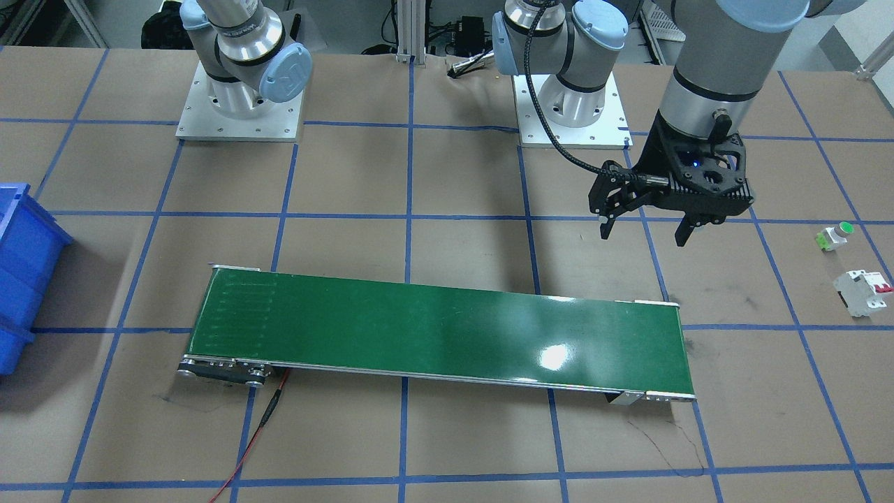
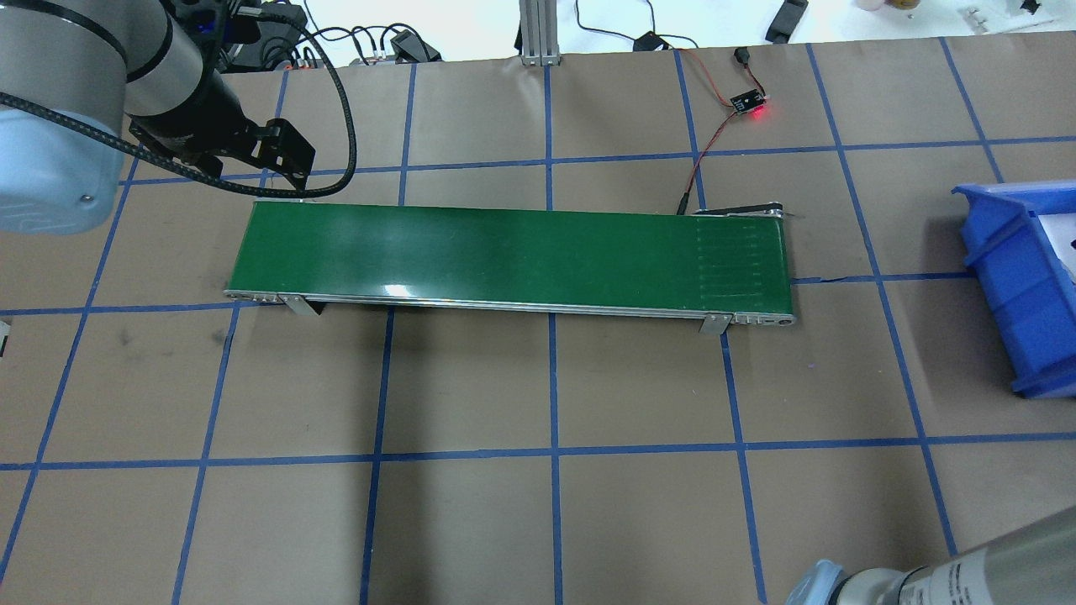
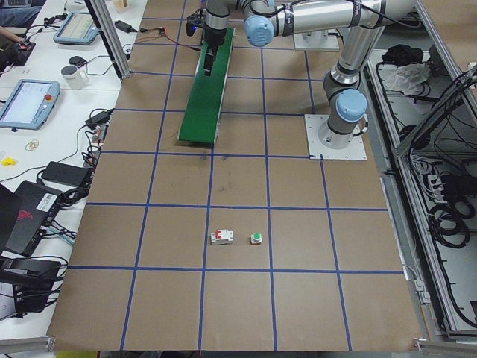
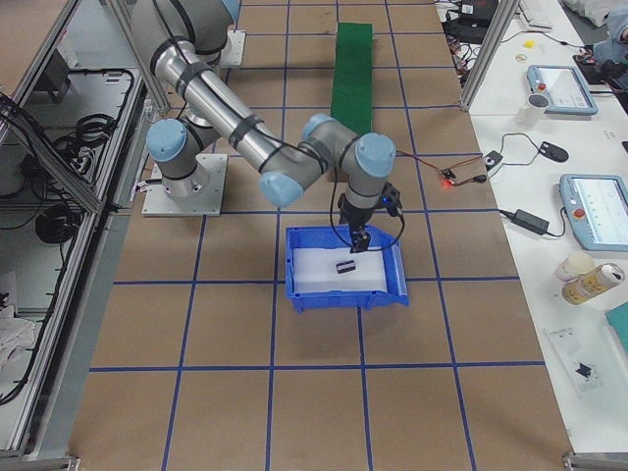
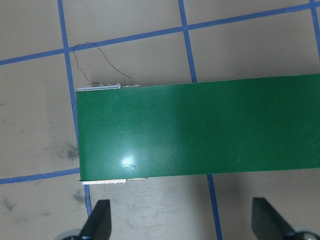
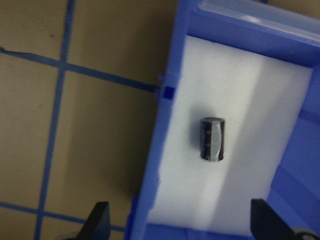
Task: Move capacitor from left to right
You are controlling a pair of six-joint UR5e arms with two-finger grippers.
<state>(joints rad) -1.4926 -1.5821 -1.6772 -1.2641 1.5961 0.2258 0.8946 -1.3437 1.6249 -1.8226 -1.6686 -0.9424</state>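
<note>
The capacitor [image 6: 212,139], a small dark cylinder, lies on its side on the white pad inside the blue bin [image 6: 169,125]. It also shows in the exterior right view [image 4: 345,266]. My right gripper [image 6: 182,225] hangs over the bin [image 4: 343,296], open and empty, above the capacitor. My left gripper [image 1: 646,230] is open and empty. It hovers beside the end of the green conveyor belt [image 1: 440,328] on my left. The left wrist view shows that belt end [image 5: 200,130] below its open fingertips [image 5: 100,220].
A white breaker with red switches [image 1: 865,292] and a green-capped push button [image 1: 836,235] lie on the table at my far left. A small sensor with a red light [image 2: 748,105] and its wire sit behind the belt's right end. The bin [image 2: 1017,277] stands at the far right.
</note>
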